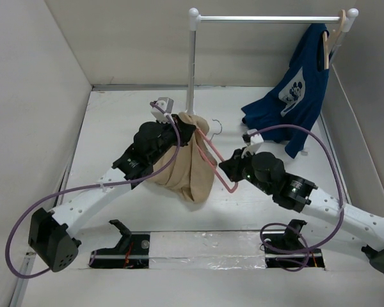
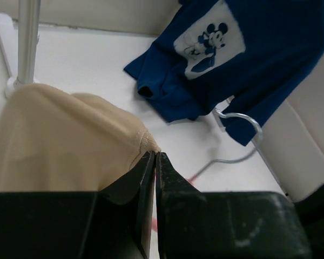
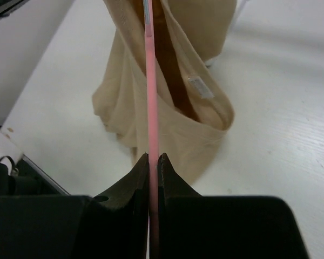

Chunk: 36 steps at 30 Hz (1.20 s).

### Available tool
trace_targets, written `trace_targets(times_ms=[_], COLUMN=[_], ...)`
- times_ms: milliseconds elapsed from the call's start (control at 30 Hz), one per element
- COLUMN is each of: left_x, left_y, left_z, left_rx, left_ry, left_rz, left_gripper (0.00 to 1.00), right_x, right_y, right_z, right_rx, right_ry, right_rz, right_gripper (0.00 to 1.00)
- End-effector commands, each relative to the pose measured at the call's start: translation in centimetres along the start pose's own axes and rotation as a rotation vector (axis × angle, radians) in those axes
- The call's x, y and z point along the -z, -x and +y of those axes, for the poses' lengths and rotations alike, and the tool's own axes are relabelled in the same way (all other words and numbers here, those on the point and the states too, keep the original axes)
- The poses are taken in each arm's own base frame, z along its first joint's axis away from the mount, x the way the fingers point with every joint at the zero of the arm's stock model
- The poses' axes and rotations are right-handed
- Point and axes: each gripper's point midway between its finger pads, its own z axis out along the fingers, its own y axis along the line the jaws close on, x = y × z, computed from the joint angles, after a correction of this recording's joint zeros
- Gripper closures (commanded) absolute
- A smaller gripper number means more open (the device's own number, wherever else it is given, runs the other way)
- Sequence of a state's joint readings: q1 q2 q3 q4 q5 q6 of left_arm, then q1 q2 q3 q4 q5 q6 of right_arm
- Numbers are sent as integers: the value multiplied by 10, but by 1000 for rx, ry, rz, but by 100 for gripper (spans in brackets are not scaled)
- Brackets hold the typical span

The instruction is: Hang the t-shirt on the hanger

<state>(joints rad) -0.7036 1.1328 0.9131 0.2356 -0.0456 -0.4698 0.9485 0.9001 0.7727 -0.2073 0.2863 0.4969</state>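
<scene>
Pinches the t-shirt (image 1: 182, 169) at a ribbed edge with the left gripper (image 2: 154, 156), fingers pressed flat together on the tan cloth. Holds that gathered top just in front of the rack pole (image 1: 192, 64), close to its foot, the rest of the fabric drooping in a loose bunch toward the near side and resting on the table (image 1: 115, 128).

Clamps the hanger (image 3: 150, 97) with the right gripper (image 3: 153, 157), jaws closed tight on the thin pink bar, only the bar between them. Points that bar away from the fingers and up into the shirt's opening, past a small sewn label on the inner fabric. Cannot tell the depth of its reach inside the folds.

Right gripper set to the right of the pole and nearer the arm bases than the left one, just beside the hanging cloth but apart from it. Pink frame bent in a corner beside the tan bunch, right of the pole. Metal hook (image 1: 214, 126) poking out just right of the pole's foot, beside the top of the bunch.

Farther off, at the right end of the rail carried by the pole: a dark blue t-shirt (image 1: 301, 89) with a white cartoon print, hung from a wooden hanger (image 1: 326, 45), lower part spilling onto the table well right of the pole.
</scene>
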Motion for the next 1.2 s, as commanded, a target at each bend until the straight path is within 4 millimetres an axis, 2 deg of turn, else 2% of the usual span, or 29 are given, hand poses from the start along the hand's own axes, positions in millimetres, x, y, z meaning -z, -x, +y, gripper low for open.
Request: trace_targets(times_ms=[0,33,67,167,233,333,367,400,500,567,667,733,833,900,1000,1067,1133,1167], left_x=[23,25,28,37,49,65,70,76,91,88,75,62,57,58,63,69,73,71], left_y=[37,40,41,52,64,95,100,109,124,116,80,48,23,18,21,24,34,38], left_z=[-41,-46,-50,-57,-57,-34,-30,-29,-37,-50,-58,-49,-50,-55,-62,-73,-77,-70], left_rx=[18,22,20,29,35,34,40,41,35,28,46,50,66,66,66,28,-59,-79], left_ry=[-162,-183,-202,-218,-211,-57,-34,-23,-50,-125,-212,-208,-255,-291,-327,-390,-404,-363], left_rz=[-79,-84,-77,-93,-134,-250,-274,-302,-346,-301,-188,-109,-44,-19,-30,-35,-61,-78], left_gripper=[100,100,100,100,100,100,100,100,100,100,100,100,100,100,100,100,87,79], right_x=[-16,-25,-27,-37,-35,-9,-8,2,18,28,45,49,47,46,48,49,50,51], right_y=[53,45,47,55,62,73,67,68,39,27,35,48,64,77,101,105,107,107], right_z=[35,43,47,46,42,57,58,58,49,34,9,4,4,9,21,30,37,37], right_rx=[-59,-58,-62,-74,-70,-61,-42,-40,-45,-49,-111,-118,-104,-102,-91,-55,-38,-37], right_ry=[107,116,121,68,19,42,37,36,5,-48,-115,-114,-138,-152,-125,-83,-43,-34], right_rz=[-192,-169,-180,-229,-261,-293,-273,-280,-219,-202,-281,-337,-384,-411,-478,-482,-486,-484], right_gripper=[100,100,100,100,100,100,100,100,100,100,100,100,100,100,100,100,100,100])
